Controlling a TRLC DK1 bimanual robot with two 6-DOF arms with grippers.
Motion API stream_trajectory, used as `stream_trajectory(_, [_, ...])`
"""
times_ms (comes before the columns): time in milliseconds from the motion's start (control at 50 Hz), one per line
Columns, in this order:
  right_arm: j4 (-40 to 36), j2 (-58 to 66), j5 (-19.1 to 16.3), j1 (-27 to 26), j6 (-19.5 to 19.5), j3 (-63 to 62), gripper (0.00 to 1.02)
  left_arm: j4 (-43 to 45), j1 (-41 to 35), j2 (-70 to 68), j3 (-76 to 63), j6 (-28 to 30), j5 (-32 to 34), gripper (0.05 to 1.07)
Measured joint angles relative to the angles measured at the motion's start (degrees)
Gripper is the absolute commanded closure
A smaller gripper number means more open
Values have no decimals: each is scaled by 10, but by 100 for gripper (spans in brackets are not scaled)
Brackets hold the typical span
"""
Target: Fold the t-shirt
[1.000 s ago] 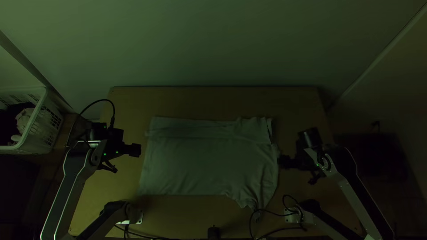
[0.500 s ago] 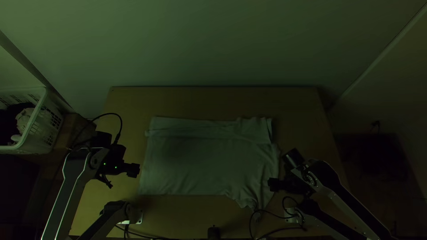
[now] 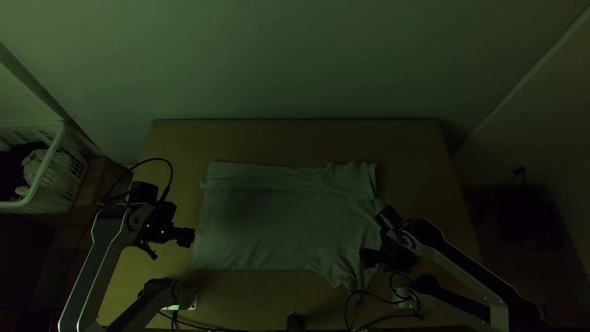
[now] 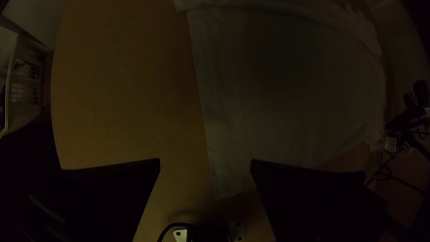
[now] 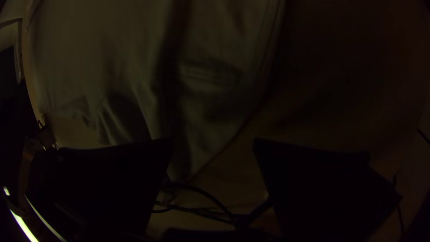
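T-shirt: centre of top view, spread on table, rumpled lower right.
Left gripper: lower left, jaws apart, released.
Right gripper: lower right, jaws apart, over rumpled cloth.
Basket: left edge.

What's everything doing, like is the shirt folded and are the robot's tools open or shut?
T-shirt: flat, a strip apparently folded along its far side, near right corner rumpled
Left tool: open
Right tool: open, over the shirt's near right part
Basket: upright, with crumpled cloth inside
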Motion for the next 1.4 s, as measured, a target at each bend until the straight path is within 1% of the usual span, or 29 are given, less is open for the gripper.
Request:
stream_trajectory(80, [4,26,-9,0,-6,0,25,0,0,0,-3,8,0,10])
stream_trajectory(100, [5,33,-10,0,-6,0,28,0,0,0,-4,9,0,10])
stream_trajectory(240, [9,61,-10,5,-19,0,63,0,7,0,-10,26,0,10])
stream_trajectory(380, [35,65,-9,21,-23,0,97,2,23,0,-15,48,0,10])
stream_trajectory(400, [37,65,-8,22,-23,0,100,2,24,1,-16,51,0,10])
stream_trajectory(560, [48,66,7,23,-23,0,100,5,32,2,-26,78,0,10])
stream_trajectory(960, [57,70,12,27,-23,0,100,-33,21,18,-69,177,-26,10])
stream_trajectory(1060, [57,72,13,29,-23,1,100,-31,-1,18,-83,179,-26,10])
stream_trajectory(1160, [58,73,13,30,-22,2,100,-26,-44,18,-104,174,-26,10])
stream_trajectory(1240, [58,73,14,30,-22,2,100,-17,-77,23,-116,161,-26,10])
stream_trajectory(1400, [58,73,14,30,-21,2,100,16,-108,62,-124,131,-43,11])
